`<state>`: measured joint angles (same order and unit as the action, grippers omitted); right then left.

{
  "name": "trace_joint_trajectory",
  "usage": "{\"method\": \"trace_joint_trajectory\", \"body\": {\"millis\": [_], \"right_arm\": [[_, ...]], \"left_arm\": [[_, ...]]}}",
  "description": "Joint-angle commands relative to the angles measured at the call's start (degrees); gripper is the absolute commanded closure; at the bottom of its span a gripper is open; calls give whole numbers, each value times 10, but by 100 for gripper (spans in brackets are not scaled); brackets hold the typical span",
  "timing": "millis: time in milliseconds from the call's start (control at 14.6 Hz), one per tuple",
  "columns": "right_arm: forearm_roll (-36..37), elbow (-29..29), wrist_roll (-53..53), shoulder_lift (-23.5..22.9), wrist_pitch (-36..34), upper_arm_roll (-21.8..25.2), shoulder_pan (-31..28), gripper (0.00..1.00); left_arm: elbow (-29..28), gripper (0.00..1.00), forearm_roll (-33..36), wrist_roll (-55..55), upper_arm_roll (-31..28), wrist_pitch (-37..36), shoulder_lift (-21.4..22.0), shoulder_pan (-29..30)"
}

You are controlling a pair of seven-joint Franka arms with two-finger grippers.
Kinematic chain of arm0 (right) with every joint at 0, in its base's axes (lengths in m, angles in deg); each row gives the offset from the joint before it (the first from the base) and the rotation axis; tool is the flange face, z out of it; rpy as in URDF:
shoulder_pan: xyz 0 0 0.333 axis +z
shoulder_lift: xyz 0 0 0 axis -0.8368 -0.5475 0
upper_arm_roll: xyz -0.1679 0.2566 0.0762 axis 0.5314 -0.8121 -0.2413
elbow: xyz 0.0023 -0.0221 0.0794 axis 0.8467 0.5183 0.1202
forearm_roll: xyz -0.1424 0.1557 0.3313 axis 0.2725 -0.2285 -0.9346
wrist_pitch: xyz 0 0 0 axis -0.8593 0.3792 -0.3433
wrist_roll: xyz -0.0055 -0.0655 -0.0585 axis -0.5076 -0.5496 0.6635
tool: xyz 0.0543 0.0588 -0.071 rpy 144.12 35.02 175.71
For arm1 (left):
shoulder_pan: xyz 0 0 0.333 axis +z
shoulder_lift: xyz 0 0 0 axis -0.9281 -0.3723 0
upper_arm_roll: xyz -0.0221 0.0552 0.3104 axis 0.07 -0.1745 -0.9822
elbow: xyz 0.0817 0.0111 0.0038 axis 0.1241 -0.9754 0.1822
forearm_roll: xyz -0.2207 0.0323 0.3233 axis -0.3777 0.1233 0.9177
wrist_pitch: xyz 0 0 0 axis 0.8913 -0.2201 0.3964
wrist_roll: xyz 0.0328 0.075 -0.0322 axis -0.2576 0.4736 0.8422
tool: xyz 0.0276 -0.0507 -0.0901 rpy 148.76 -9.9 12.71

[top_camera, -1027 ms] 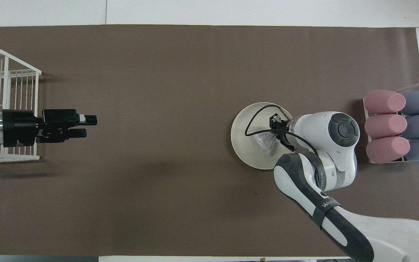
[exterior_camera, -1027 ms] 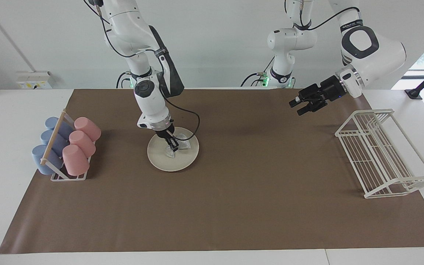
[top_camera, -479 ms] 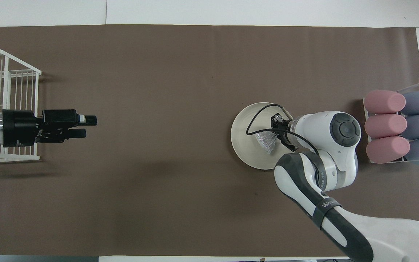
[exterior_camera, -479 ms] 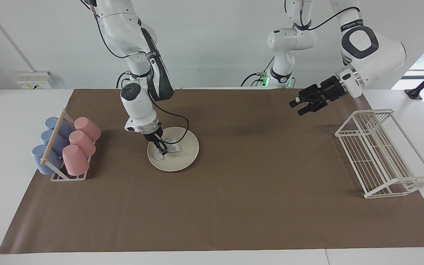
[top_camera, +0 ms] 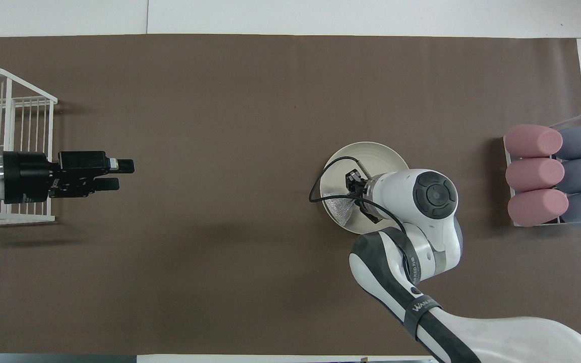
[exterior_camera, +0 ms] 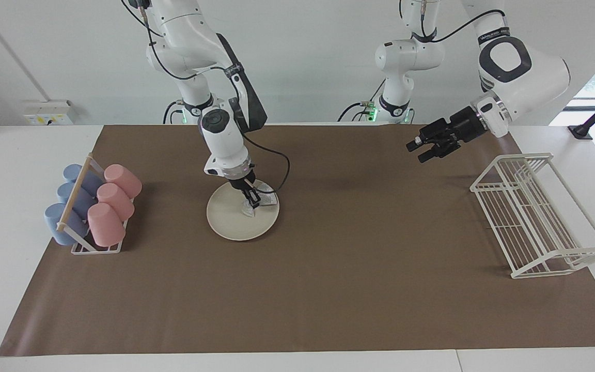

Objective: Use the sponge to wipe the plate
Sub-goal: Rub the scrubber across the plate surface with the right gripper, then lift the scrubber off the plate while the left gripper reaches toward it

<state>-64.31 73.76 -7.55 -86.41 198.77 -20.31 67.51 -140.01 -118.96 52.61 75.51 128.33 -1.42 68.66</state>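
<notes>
Since half a second ago the right gripper (exterior_camera: 252,201), clamped on the crinkly silvery mesh sponge (exterior_camera: 256,205), has swept across the round cream-white plate (exterior_camera: 230,222) to its edge toward the left arm's end. Overrunning the rim could drag the sponge off or shove the plate along the brown mat (exterior_camera: 328,289). Left gripper (exterior_camera: 423,151) waits aloft, fingers apart and empty.

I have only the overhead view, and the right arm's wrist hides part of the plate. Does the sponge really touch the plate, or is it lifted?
Observer: It touches. In the facing view the right claw holds the sponge down on the plate, and no gap shows.
Operator: And the left claw, does it rest on the table?
Observer: No. The left claw hangs open in the air, well above the brown mat.
</notes>
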Motion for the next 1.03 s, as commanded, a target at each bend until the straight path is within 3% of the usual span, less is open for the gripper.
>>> {"method": "trace_joint_trajectory", "body": {"millis": [0, 342, 616, 753, 959], "right_arm": [[-2, -10, 16, 0, -13, -3, -13, 100], [-2, -140, -149, 49, -240, -10, 20, 100], [-4, -166, -308, 86, -280, -14, 71, 100], [-4, -205, -391, 95, -305, -14, 87, 100], [-3, -246, -406, 98, -368, -15, 88, 100]], "left_arm": [[5, 0, 13, 18, 4, 6, 3, 2], [4, 0, 13, 19, 4, 7, 3, -1], [3, 0, 17, 15, 4, 4, 3, -3], [3, 0, 17, 17, 7, -1, 3, -4], [-17, 0, -10, 16, 12, -7, 14, -17]]}}
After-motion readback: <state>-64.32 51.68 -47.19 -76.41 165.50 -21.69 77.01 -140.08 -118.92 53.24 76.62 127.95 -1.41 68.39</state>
